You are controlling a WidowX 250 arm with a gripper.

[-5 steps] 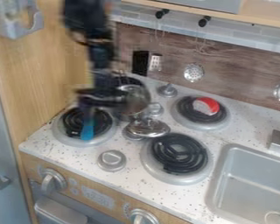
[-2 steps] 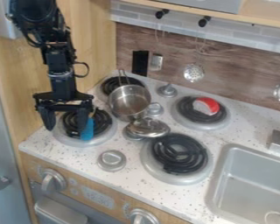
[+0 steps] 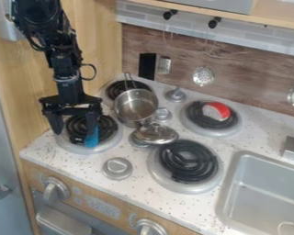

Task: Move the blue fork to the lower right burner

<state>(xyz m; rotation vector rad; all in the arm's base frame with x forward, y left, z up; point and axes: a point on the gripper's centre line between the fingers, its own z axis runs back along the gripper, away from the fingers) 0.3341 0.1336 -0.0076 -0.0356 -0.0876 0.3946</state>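
Here I am, gripper (image 3: 74,132) spread wide over the burner (image 3: 115,138) at nine o'clock from the metal lid (image 3: 154,134), one finger right by the blue fork (image 3: 92,137) on that burner! Pot (image 3: 136,106) at eleven, red-and-white piece (image 3: 218,111) at two, lower right burner (image 3: 186,161) at five!

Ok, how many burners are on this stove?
4: lower left burner, under the blue fork; upper left burner, partly behind the metal pot; upper right burner, under a red-and-gray object; lower right burner, with nothing on it.
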